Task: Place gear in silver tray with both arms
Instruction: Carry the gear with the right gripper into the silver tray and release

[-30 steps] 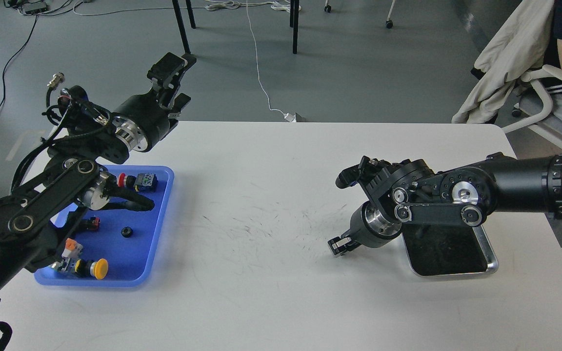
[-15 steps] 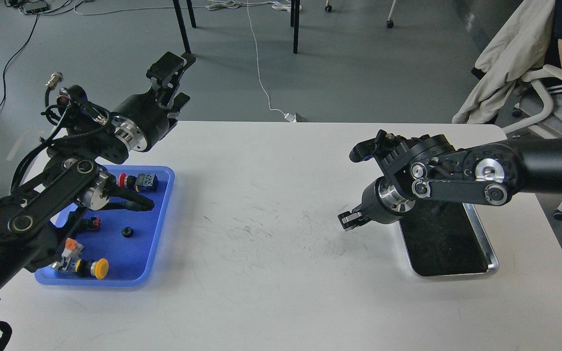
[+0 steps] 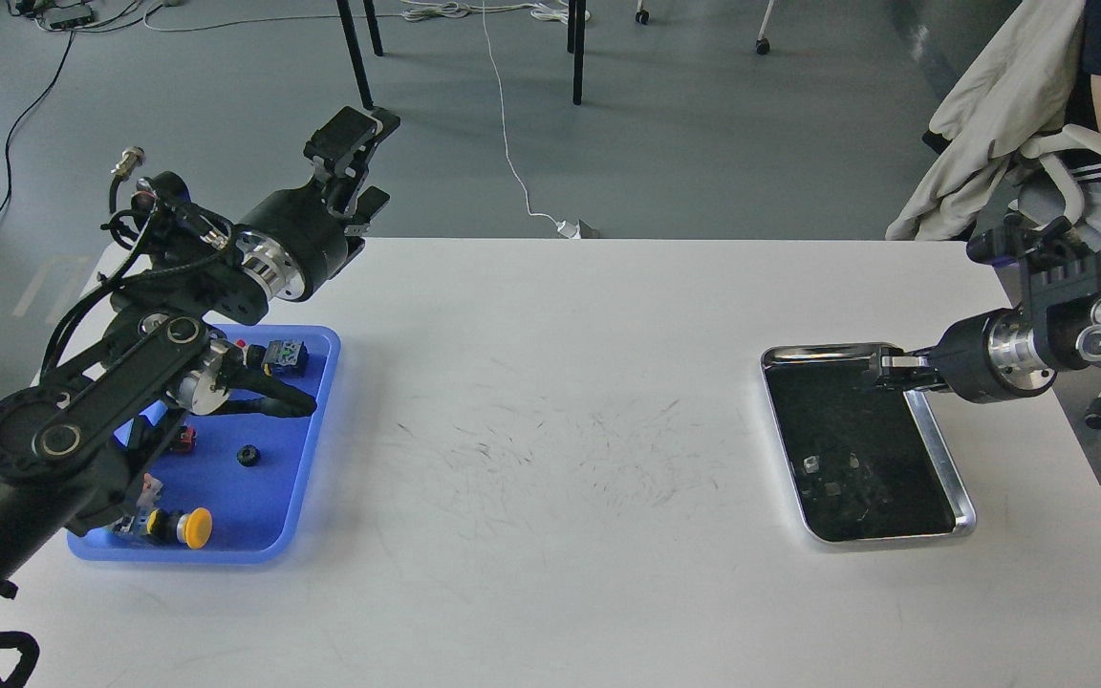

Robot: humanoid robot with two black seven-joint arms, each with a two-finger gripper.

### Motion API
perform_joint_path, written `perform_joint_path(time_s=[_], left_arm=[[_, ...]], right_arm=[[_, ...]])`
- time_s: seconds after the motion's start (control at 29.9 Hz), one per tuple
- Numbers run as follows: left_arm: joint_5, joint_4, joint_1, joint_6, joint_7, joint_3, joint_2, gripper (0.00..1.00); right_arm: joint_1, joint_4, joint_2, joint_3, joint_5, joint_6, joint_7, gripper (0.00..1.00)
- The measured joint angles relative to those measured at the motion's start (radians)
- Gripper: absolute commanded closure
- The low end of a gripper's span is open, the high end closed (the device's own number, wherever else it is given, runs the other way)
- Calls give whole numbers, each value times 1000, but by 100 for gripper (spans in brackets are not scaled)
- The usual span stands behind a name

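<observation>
Our right tool [image 3: 880, 369] over silver tray [image 3: 942, 463] rim, state unclear; left tool [image 3: 356, 153] open, raised beyond blue tray [image 3: 307, 449].

Surface [image 3: 550, 592]: plastic tray [image 3: 307, 478] at left edge, small parts in it. Silver tray [image 3: 961, 487] at right, well apart. Left gripper [image 3: 355, 158] above the far-left corner; right gripper [image 3: 880, 370] over silver tray's far end.

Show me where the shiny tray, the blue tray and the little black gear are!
Silver tray [image 3: 954, 470]: head view, on its polished right rim.
Blue tray [image 3: 269, 492]: head view, on a bare patch of its floor.
Black gear [image 3: 247, 456]: head view, on the middle of the small ring lying in the blue tray.
</observation>
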Motion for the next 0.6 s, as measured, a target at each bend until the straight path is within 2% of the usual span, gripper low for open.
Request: perform_joint_path(time_s=[0.2, 0.37, 0.43, 0.47, 0.53, 0.57, 0.6], left_arm=[[0, 0, -6, -1, 0, 0, 5, 2], [0, 0, -6, -1, 0, 0, 6, 2], [0, 0, -6, -1, 0, 0, 7, 2], [0, 0, -6, -2, 0, 0, 8, 2], [0, 0, -6, -2, 0, 0, 8, 2], [0, 0, -6, -2, 0, 0, 8, 2], [0, 0, -6, -2, 0, 0, 8, 2]], right_arm=[[-50, -86, 94, 10, -2, 0, -2, 98], [-63, -119, 118, 8, -2, 0, -3, 90], [-69, -121, 120, 8, -3, 0, -3, 73], [-71, -122, 121, 7, -3, 0, -3, 61], [-72, -123, 124, 7, -4, 0, -5, 24], [-72, -123, 126, 7, -4, 0, -5, 12], [-71, -123, 128, 7, -4, 0, -5, 10]])
